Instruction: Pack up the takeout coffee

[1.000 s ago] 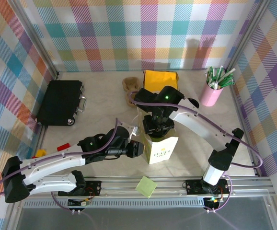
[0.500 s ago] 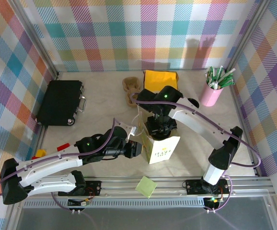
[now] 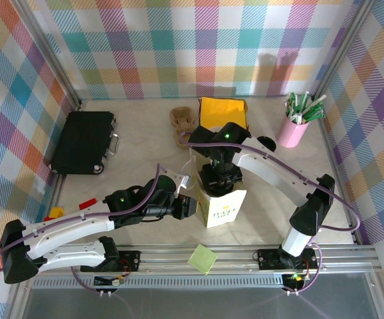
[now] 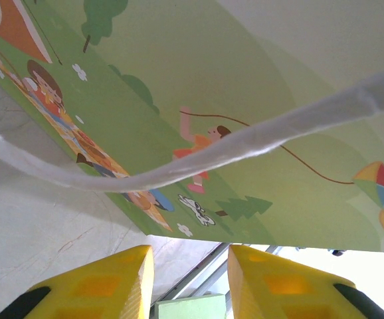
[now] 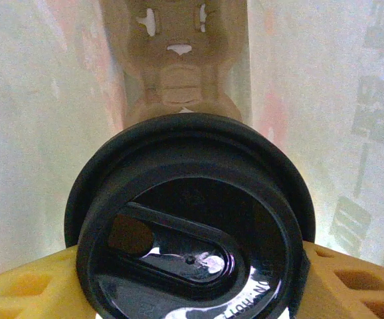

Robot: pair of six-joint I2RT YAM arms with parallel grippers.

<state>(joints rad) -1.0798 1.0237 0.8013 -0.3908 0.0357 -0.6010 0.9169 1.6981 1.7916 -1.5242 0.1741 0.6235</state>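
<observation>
Right gripper (image 5: 191, 289) pinches the black-lidded coffee cup (image 5: 192, 199) from both sides. The cup sits between its fingers, inside the paper bag (image 5: 39, 119), above a cardboard carrier (image 5: 175, 73). Left gripper (image 4: 189, 282) is part-spread and empty, beside the bag handle (image 4: 245, 143). Judgement: cup light, thin-walled, crushable, spill-prone; hold under rim, upright.

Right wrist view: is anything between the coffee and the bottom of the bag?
Yes. The right pincer holds the takeout coffee between the walls of the paper bag, and a brown cardboard carrier lies beyond it, in the cup's path down. Whether they touch cannot be told.
</observation>
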